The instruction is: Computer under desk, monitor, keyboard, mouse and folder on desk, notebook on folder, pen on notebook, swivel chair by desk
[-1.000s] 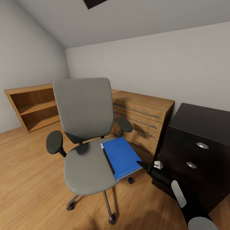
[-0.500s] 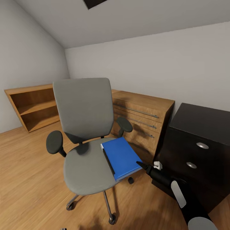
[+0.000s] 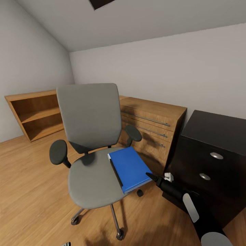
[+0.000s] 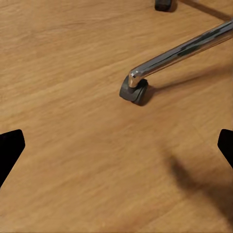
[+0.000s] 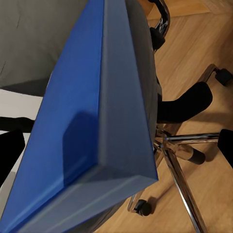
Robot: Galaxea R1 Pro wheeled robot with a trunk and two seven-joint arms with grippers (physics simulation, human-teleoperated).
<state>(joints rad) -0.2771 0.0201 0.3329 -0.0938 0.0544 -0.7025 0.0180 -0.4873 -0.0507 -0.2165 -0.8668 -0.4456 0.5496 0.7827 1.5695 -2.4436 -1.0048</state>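
The folder (image 3: 130, 168) lies flat on the chair (image 3: 94, 164) seat, at the side nearest the right arm, with its long axis running from the seat's front edge back toward the backrest. The right gripper (image 3: 150, 175) sits at the folder's near corner, fingers spread wide with the corner between them, not yet clamped. The left gripper (image 4: 116, 150), also open, hangs low over the floor (image 4: 73, 73) near a caster (image 4: 134, 90). No writing or labels are readable
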